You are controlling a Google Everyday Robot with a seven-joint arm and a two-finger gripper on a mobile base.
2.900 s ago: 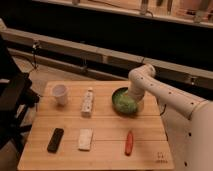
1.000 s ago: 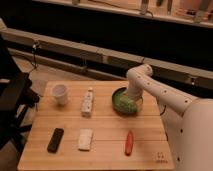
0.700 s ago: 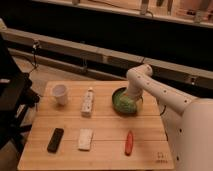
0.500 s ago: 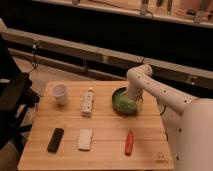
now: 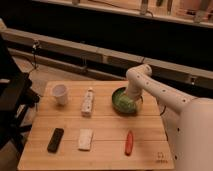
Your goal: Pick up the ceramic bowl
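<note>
The ceramic bowl (image 5: 121,103) is round and green with a darker rim. It sits on the wooden table (image 5: 105,122) at the back right. My white arm comes in from the right and bends down over the bowl. My gripper (image 5: 131,98) is at the bowl's right side, down at its rim. The arm's wrist hides the bowl's far right edge.
A small white cup (image 5: 60,93) stands at the back left. A white bottle (image 5: 88,102) lies between cup and bowl. A black remote-like object (image 5: 55,139), a white block (image 5: 85,139) and a red marker-like object (image 5: 129,142) lie along the front. A dark chair (image 5: 12,100) stands left.
The arm has shifted slightly left and lower over the bowl since the oldest frame. Over the last second nothing visibly moves.
</note>
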